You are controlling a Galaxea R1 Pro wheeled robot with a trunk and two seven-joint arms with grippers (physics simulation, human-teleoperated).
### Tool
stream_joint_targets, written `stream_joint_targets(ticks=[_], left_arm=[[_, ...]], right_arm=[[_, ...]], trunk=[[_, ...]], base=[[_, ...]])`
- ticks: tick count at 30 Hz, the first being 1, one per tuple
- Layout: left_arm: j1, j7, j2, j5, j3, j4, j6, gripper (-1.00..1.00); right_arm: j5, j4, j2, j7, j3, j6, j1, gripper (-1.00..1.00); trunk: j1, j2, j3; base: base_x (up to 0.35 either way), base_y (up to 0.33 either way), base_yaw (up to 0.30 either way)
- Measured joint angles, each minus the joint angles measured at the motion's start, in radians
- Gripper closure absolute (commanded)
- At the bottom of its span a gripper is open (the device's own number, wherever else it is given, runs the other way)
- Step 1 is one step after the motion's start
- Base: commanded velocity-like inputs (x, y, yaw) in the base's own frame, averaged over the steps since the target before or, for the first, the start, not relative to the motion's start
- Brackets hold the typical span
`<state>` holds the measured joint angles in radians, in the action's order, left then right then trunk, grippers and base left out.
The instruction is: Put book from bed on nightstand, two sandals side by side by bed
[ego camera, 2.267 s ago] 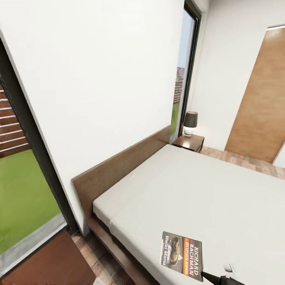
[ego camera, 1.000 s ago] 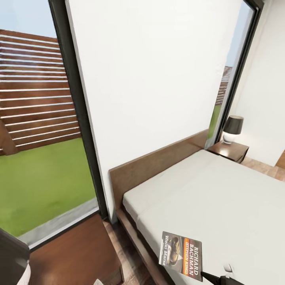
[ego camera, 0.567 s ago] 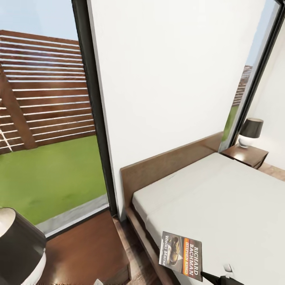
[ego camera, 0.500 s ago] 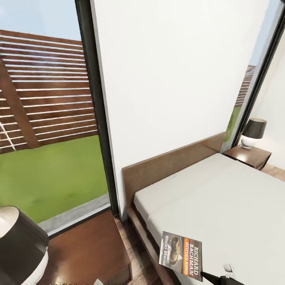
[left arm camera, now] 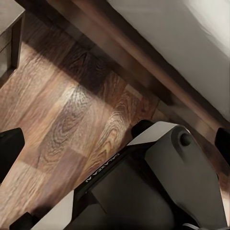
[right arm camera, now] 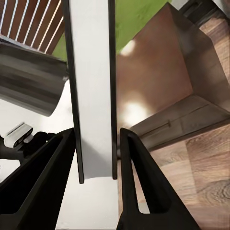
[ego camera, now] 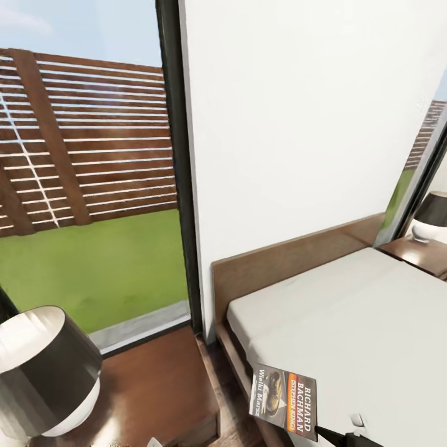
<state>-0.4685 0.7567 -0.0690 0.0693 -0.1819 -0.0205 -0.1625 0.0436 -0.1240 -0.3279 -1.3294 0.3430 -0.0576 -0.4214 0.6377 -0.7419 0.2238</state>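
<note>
The book (ego camera: 284, 400) is already off the bed (ego camera: 354, 323): in the head view it stands at the lower middle of the frame, held up edge-on with its cover and orange title band facing the camera, pinched at its lower right corner by the right gripper (ego camera: 338, 433). The right wrist view bears this out, with the book (right arm camera: 93, 91) running as a pale slab between the two dark fingers (right arm camera: 139, 187), which are clamped on it. So the pick-up half of the book step looks done, and the placing half is left. The nightstand (ego camera: 149, 391), with its glossy reddish-brown top, lies at the lower left of the head view, just beside the bed's frame, and carries a lamp (ego camera: 43, 372) with a dark shade at the far left; bare top shows between lamp and bed side, which seems the likely spot for the book. A second nightstand (ego camera: 422, 254) with its own lamp sits at the right edge, beyond the mattress. In the left wrist view, wooden floor (left arm camera: 62, 110) and the dark bed frame (left arm camera: 143, 72) pass under the arm; whether the left fingers are apart or together I cannot tell. The sandal step has no sign of progress in these frames, so I judge it wholly ahead.
</note>
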Motion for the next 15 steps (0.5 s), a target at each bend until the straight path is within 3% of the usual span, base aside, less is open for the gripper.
stream_joint_targets(ticks=[15], left_arm=[[0.000, 0.000, 0.000, 0.000, 0.000, 0.000, 0.000, -1.00]], right_arm=[[0.000, 0.000, 0.000, 0.000, 0.000, 0.000, 0.000, 1.00]], trunk=[[0.000, 0.000, 0.000]], base=[[0.000, 0.000, 0.232]])
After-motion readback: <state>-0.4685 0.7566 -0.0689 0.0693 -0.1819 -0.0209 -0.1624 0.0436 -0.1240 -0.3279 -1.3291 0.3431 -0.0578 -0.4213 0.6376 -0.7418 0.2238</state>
